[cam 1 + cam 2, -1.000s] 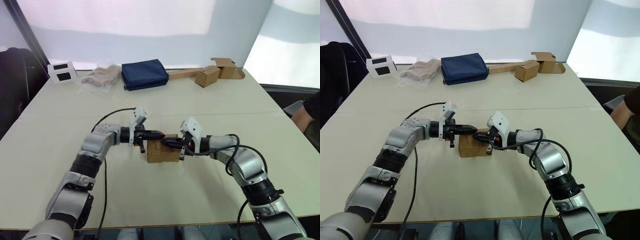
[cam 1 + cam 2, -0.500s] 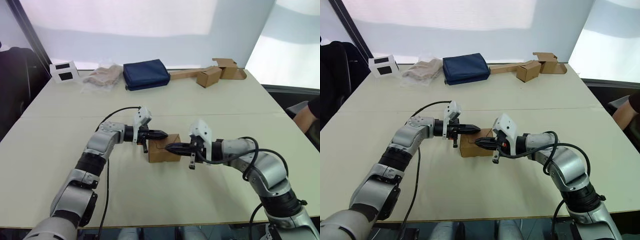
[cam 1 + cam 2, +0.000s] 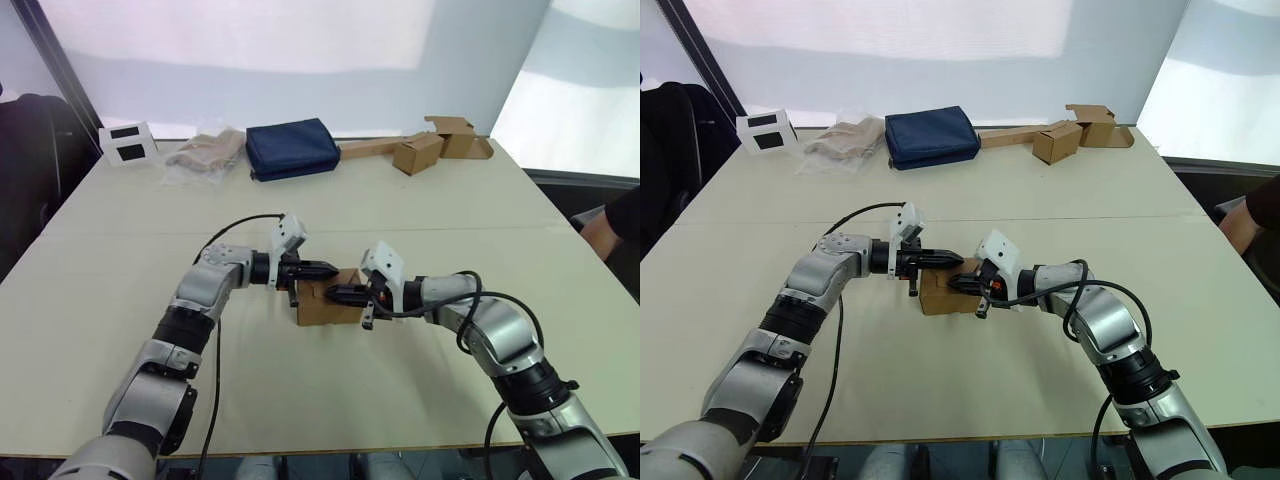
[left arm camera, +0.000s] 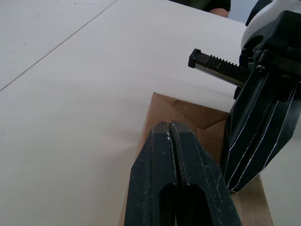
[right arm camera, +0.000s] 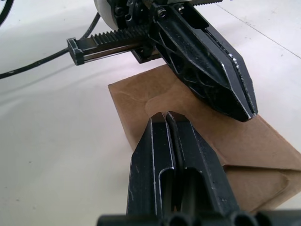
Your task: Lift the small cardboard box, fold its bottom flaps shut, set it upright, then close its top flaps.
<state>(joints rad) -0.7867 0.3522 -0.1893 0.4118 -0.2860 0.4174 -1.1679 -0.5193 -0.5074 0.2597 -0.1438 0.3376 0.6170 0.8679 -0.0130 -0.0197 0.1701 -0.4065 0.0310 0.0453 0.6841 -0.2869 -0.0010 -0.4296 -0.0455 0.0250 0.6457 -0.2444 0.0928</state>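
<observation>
Pale worktop (image 3: 120,300), bright window wall behind, a seam line running across it. Small cardboard box (image 3: 325,304) sits on the worktop near the middle, just this side of the seam, top flaps lying flat.

Left hand (image 3: 327,268) reaches in from the left, fingers pressed together with nothing between them, tips over the box's upper left edge. Left wrist view shows the closed tips (image 4: 169,134) above the brown top face.

Right hand (image 3: 336,293) comes in from the right, fingers likewise pinched together and holding nothing, tips over the box top. Right wrist view: closed tips (image 5: 164,123) low over the folded flaps, the left hand's fingers just beyond and crossing at an angle. Whether either hand actually touches the cardboard cannot be told.

Far edge of the worktop, left to right: white box with dark windows (image 3: 127,142), clear plastic bag (image 3: 205,152), navy blue pouch (image 3: 290,148), long cardboard strip (image 3: 370,149), two more brown cartons (image 3: 440,145).

Black cable (image 3: 235,226) loops off the left forearm.
</observation>
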